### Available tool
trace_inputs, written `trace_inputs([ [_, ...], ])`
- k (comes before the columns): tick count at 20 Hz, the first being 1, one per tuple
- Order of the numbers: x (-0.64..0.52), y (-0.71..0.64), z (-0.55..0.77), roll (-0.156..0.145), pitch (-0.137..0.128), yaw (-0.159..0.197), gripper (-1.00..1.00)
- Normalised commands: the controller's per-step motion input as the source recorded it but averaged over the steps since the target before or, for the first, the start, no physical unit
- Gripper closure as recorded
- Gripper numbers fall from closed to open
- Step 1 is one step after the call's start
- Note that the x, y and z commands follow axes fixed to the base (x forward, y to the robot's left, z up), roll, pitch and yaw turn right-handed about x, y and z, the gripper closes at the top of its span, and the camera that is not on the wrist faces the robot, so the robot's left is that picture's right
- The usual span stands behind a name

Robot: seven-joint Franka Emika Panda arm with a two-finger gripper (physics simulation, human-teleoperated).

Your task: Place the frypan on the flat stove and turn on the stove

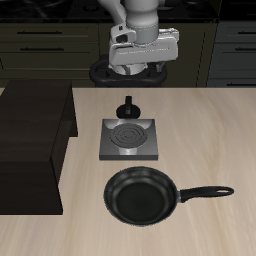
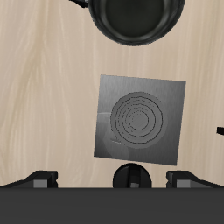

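The frypan [image 1: 141, 196] is a round black pan lying on the table near its front edge, with its long handle [image 1: 208, 192] pointing sideways. The flat stove [image 1: 131, 138] is a grey square plate with a ring burner, just behind the pan, and its black knob [image 1: 128, 109] is at its back edge. My gripper [image 1: 140, 68] hangs high above the table's back, behind the stove, open and empty. In the wrist view the stove [image 2: 140, 120], its knob [image 2: 131, 173] and part of the frypan [image 2: 136, 16] show. My gripper [image 2: 112, 179] has its fingers [image 2: 39, 180] wide apart.
A large dark brown cabinet block [image 1: 30, 140] stands on the table beside the stove. Dark kitchen drawers run along the wall behind the robot. Bare wooden tabletop [image 1: 215, 130] lies on the stove's other side.
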Motion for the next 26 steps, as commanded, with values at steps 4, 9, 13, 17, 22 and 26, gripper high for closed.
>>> trace_inputs([
  [4,0.30,-0.01,0.02,-0.018,0.026,-0.022,-1.00],
  [9,0.37,0.03,-0.01,-0.013,0.010,-0.001,-1.00],
  [13,0.47,-0.07,-0.01,-0.077,0.011,-0.016,-1.00],
  [17,0.49,0.03,-0.09,-0.010,0.052,-0.011,-1.00],
  [22,0.37,-0.03,-0.05,-0.053,0.019,-0.008,-1.00],
  [26,0.39,0.15,-0.03,-0.008,0.022,0.032,-1.00],
])
